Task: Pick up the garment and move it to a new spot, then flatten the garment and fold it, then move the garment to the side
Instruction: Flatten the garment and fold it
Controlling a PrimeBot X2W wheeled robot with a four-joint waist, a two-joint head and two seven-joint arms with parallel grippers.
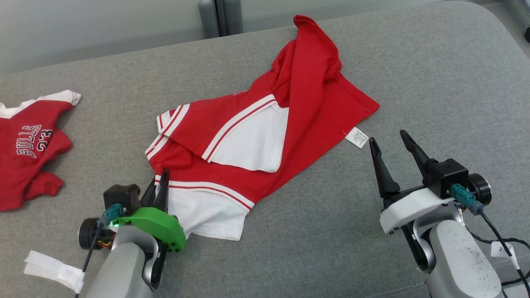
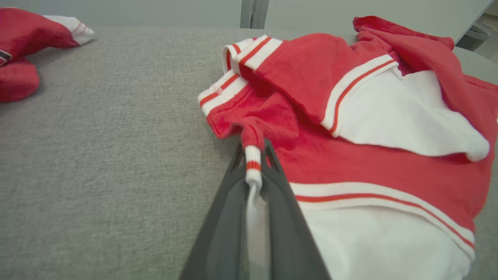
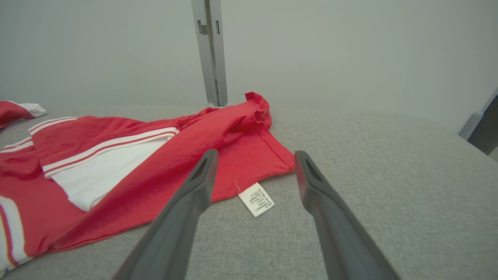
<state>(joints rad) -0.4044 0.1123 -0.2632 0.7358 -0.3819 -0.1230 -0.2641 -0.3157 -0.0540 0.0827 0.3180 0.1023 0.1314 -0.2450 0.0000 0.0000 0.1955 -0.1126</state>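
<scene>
The garment (image 1: 265, 136) is red and white with stripes. It lies in a messy heap in the middle of the gray counter (image 1: 434, 82), with parts folded over each other and one red bit bunched up at the far end. The left claw (image 1: 162, 178) is squeezed together on the near corner of the garment — in the left wrist view a thin white bit with a red stripe is pinched tight between the two dark fingers. The right claw (image 1: 388, 137) has its fingers wide apart and holds nothing. It sits just beside the garment's right edge, close to a little white tag (image 1: 357, 137) that sticks out from the cloth. I think the job is only at the very start: the grab is made, but the garment looks like it is lying on the counter, not lifted. Moving it to a new spot, making it flat, folding it and pushing it to the side all look like they are left to do. Another red shirt (image 1: 29, 149) with white letters lies far off on the left side of the counter, well apart from the garment, and a small white strip (image 1: 54, 269) lies near the left arm. There is no box or basket to tell about — the clothes lie right on the counter
</scene>
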